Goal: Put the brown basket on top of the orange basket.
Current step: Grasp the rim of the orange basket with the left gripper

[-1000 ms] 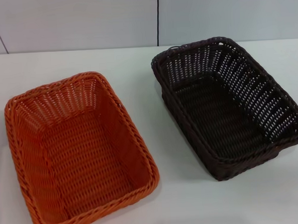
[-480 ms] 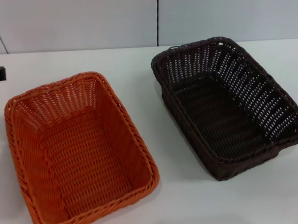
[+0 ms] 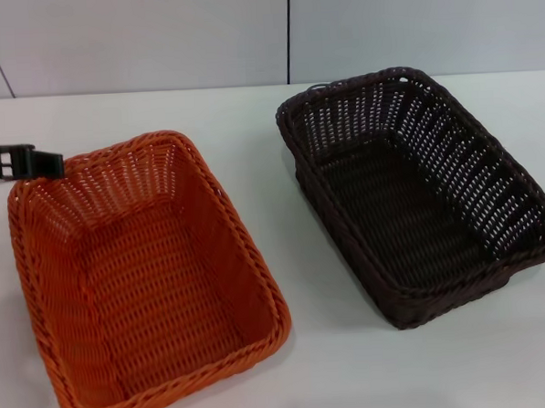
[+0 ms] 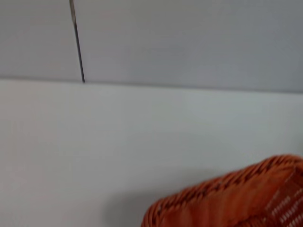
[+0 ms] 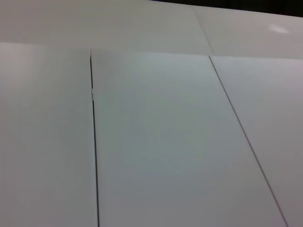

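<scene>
The orange basket [image 3: 148, 274] sits on the white table at the left, open side up, with nothing in it. To its right stands the brown basket [image 3: 418, 192], also upright with nothing inside. My left gripper [image 3: 24, 164] reaches in from the left edge of the head view, just above the far left corner of the orange basket's rim. The left wrist view shows that corner of the orange basket [image 4: 236, 198] close below the camera. My right gripper appears in no view; its wrist camera sees only wall panels.
The white table [image 3: 290, 368] runs back to a grey panelled wall [image 3: 154, 36]. A strip of bare table separates the two baskets.
My left gripper has come in from the left edge and moved right, reaching the far left corner of the orange basket. Neither basket has moved.
</scene>
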